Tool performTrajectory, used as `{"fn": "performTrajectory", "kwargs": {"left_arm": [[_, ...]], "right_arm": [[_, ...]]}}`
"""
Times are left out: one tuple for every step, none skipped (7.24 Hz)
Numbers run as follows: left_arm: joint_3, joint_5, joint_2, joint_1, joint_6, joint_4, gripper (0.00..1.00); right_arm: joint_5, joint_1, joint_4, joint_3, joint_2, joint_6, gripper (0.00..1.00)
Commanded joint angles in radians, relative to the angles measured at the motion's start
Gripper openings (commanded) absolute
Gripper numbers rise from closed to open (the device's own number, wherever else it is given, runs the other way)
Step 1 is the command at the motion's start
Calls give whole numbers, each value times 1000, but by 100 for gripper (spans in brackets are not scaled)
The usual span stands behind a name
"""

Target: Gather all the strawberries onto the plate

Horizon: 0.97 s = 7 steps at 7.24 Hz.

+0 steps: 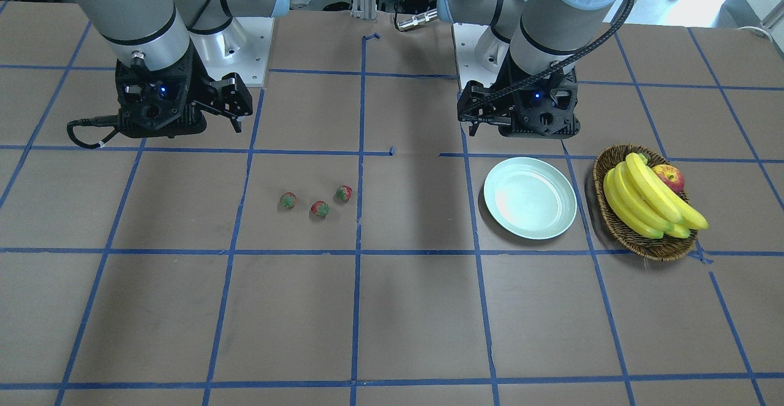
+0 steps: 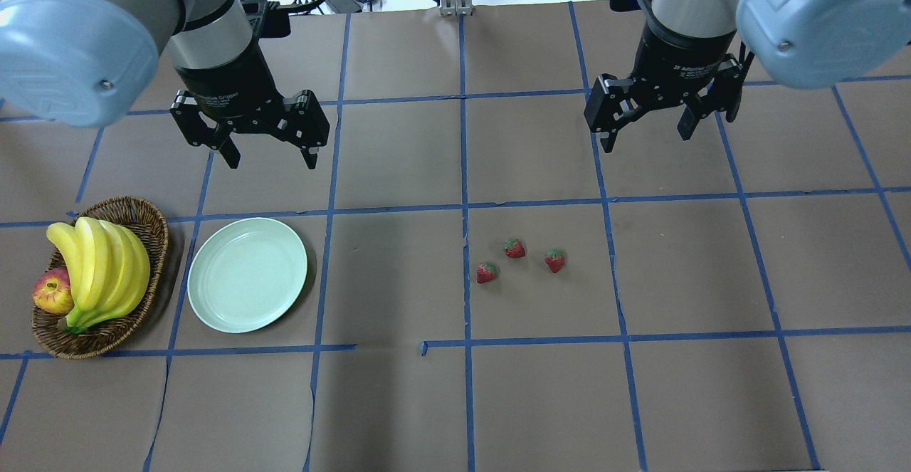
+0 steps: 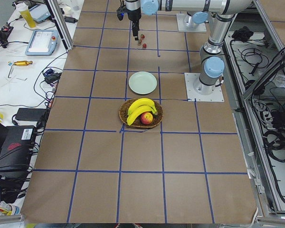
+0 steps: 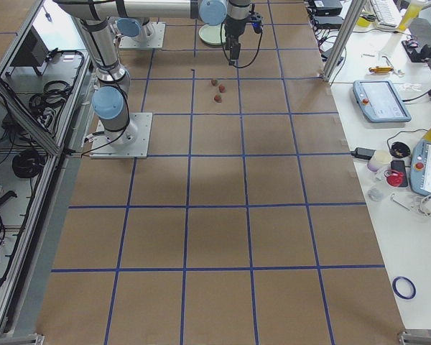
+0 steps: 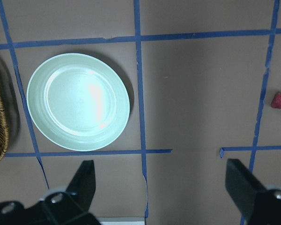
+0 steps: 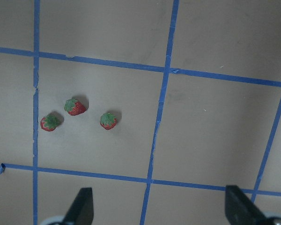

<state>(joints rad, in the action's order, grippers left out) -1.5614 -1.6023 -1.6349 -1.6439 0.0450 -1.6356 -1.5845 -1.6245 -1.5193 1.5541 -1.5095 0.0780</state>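
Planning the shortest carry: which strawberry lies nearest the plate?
The strawberry at the trio's end facing the plate, closest to the blue tape line.

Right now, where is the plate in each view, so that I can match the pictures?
Front-facing: plate right of centre.
Overhead: left of centre.
Exterior left: upper middle.
Exterior right: top edge, partly hidden.
Left wrist: upper left.
Right wrist: not in it.
Landmark: the basket beside it, seen in front-facing, overhead, exterior left and left wrist.
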Motion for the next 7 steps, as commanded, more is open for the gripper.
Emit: {"fn": "performTrajectory", "kwargs": {"left_arm": [[1,-5,0,6,0,0,100],[15,-5,4,15,0,6,100],[15,-5,4,28,-2,8,100],[15,-7,4,36,-4,8,100],[17,-25,6,48,-11,8,100],[17,-34,7,59,-11,10,100],[14,-34,6,61,-13,10,100]], "right_arm": [[1,0,-7,-2,0,0,100],[4,-2,-9,-2,0,-1,100],[4,-2,-7,-3,0,-1,100],[4,-2,-9,-3,0,-1,100],[4,-3,-2,-2,0,-1,100],[3,-3,-2,-3,-1,-1,100],[4,-3,-1,-3,-1,-1,100]]}}
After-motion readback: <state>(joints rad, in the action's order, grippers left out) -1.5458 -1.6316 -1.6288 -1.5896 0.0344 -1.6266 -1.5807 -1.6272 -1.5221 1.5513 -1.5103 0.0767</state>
